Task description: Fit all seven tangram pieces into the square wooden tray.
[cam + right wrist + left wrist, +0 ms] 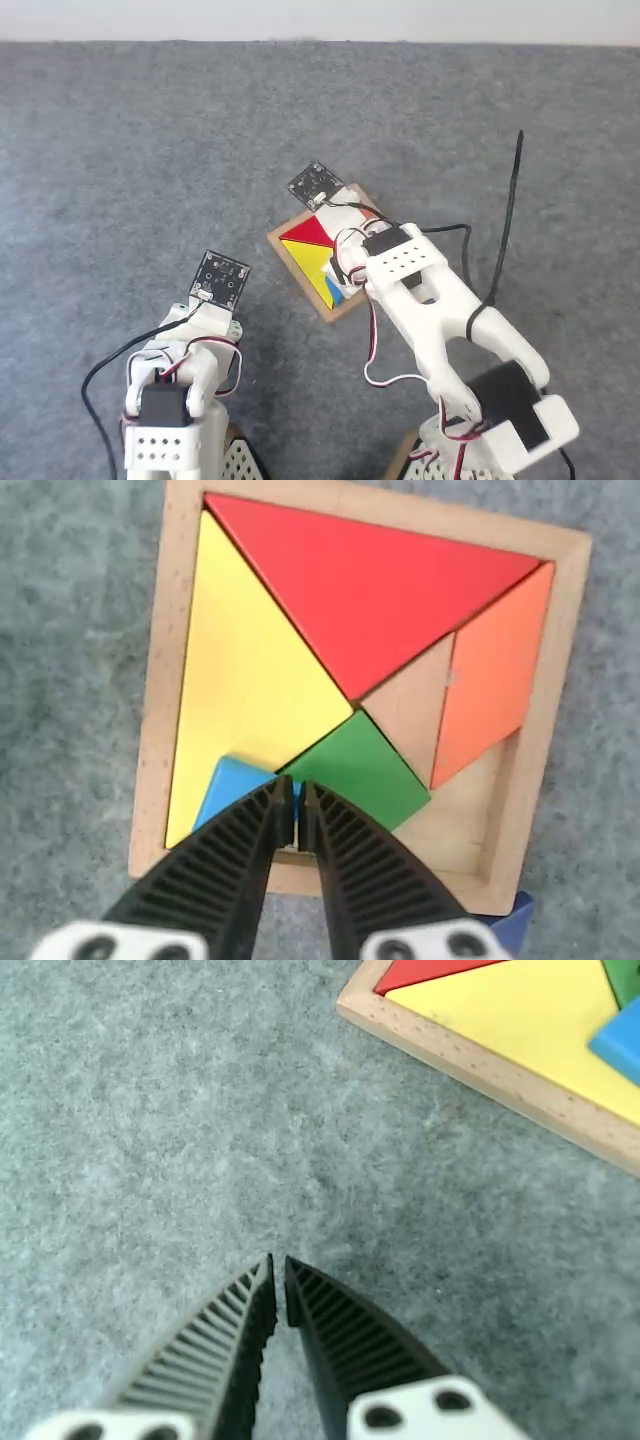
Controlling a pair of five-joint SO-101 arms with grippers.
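The square wooden tray (pixel 152 690) holds a red triangle (pixel 370 600), a yellow triangle (pixel 240 690), a green square (pixel 360 765), an orange parallelogram (pixel 490 680) and a small light-blue triangle (pixel 228 785). A small wood-coloured triangle lies between the red, green and orange pieces, and bare wood shows along the tray's near edge. My right gripper (pixel 297 790) hangs shut over the seam between the light-blue and green pieces. A dark blue piece (pixel 516 920) lies just outside one tray corner. My left gripper (pixel 278 1263) is shut over the carpet, a short way from the tray's corner (pixel 480 1065).
Grey carpet (pixel 150 150) covers the whole table. In the high view the right arm (pixel 440 310) leans over the tray (pixel 295 272) and hides half of it. The left arm (pixel 175 400) stands at the front left. Cables trail around both arms.
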